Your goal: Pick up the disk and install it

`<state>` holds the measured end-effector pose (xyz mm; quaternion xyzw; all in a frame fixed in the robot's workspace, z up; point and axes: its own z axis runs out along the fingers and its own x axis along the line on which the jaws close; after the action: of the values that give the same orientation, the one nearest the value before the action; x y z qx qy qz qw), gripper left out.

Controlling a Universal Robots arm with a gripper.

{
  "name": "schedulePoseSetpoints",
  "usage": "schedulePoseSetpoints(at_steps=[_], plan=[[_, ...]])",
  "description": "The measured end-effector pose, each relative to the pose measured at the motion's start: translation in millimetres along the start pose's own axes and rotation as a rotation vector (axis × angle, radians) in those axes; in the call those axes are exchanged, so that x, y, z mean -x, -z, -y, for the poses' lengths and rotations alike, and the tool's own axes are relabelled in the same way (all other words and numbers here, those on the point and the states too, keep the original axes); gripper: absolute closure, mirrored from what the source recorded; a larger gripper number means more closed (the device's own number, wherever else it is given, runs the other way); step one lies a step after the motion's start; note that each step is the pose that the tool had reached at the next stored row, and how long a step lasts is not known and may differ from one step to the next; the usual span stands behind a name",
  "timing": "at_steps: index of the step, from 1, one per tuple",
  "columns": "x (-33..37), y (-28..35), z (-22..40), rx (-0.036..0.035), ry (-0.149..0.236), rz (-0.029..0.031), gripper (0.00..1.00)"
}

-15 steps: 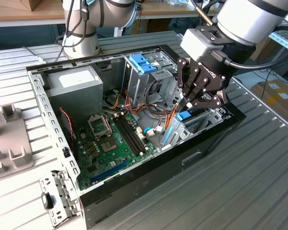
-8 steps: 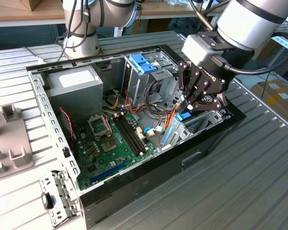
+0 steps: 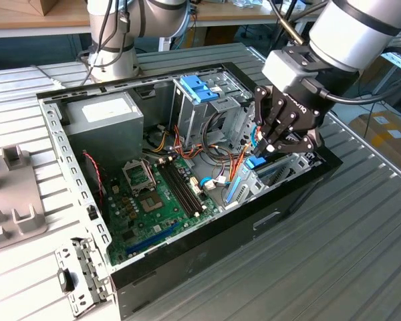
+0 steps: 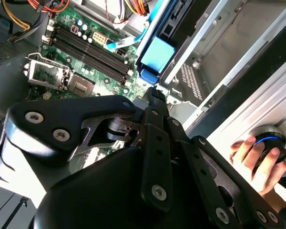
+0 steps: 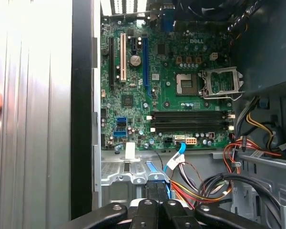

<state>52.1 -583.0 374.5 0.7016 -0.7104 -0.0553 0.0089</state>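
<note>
Disk point(image 4: 157, 52) sits in the drive bay point(image 4: 219, 57), blue tab end toward the jaws. Jaws closed, tips together, nothing between them. Tips are right at the carrier's blue end; can't tell whether they touch.

Just past the tips: bundle of cables point(image 5: 205, 183), orange, red, black and blue. Beyond those, motherboard point(image 5: 171, 86) flat on the floor of the case point(image 3: 207, 241).

Well apart from the jaws, across the case: pale blue latch point(image 3: 199, 88), then the grey power supply point(image 3: 103, 114).

Outside the case wall nearest the jaws, a hand point(image 4: 255, 160) rests on a round knob point(image 4: 269, 136). Case lies on a ribbed metal counter point(image 3: 347, 254).
</note>
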Motion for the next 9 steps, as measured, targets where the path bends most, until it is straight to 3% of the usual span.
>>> schedulePoseSetpoints(at_steps=[3,9], plan=[[-0.1,-2.2,6.4,0.0008,0.0,0.0002,0.89],[-0.3,-6.6,12.9,0.0028,0.0,-0.0001,0.89]])
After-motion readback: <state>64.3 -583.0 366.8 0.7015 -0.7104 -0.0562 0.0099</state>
